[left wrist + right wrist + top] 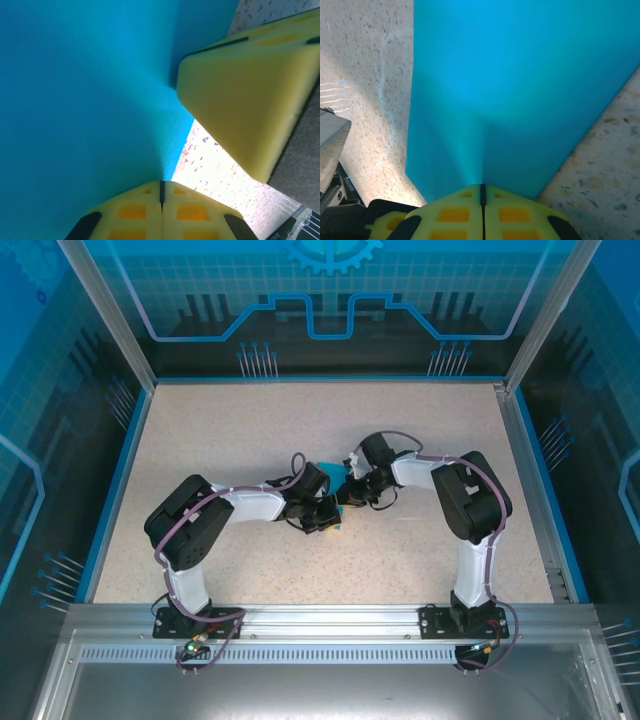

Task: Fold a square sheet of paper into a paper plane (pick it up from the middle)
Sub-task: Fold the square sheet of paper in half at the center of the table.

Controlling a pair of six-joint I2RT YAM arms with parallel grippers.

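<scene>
Pinching the sheet of paper (520, 90) hard with the left gripper (161, 187), yellow pads pressed fully together on one edge. Clamping it just as tight with the right gripper (482, 189) from the opposite side, no gap at the tips. Holding it between the two, tips nearly meeting, over the middle of the speckled table (250, 430), with a soft crease running up from each pinch.
</scene>
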